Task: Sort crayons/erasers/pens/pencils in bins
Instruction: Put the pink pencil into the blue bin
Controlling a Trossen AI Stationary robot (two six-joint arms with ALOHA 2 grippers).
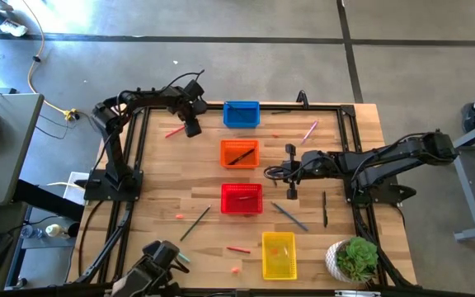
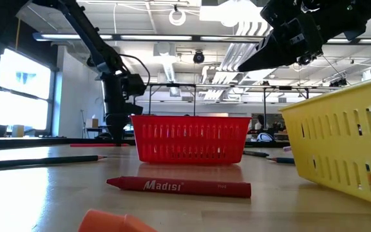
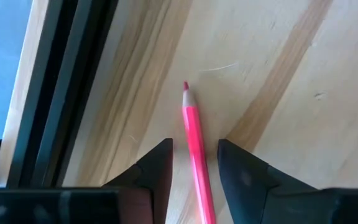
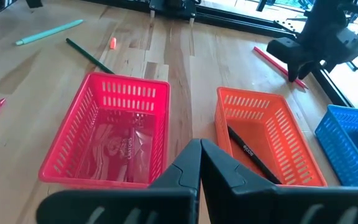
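Wooden slat table (image 1: pixel 180 194) inside a black frame, open workshop floor around it. Four bins run in a rough line down the middle — blue bin (image 1: pixel 241 114) at the far end, then orange bin (image 1: pixel 239 153), red bin (image 1: pixel 242 199), yellow bin (image 1: pixel 279 255) nearest the near edge — so each arm can reach a drop slot.

Left gripper (image 3: pixel 193 163) sits low at the far-left edge, just left of the blue bin, jaws apart and straddling a pink pencil (image 3: pixel 196 149); not clamped on it, looks like pickup alignment. Pencil lies flat, long axis running straight out between the fingers, tip pointing away from the wrist. In the high view it angles diagonally.

Right gripper (image 4: pixel 199 163) is pinched shut, empty, parked just right of the orange and red bins. Orange bin holds a dark pen (image 4: pixel 253 154) — probably a pen, hard to confirm.
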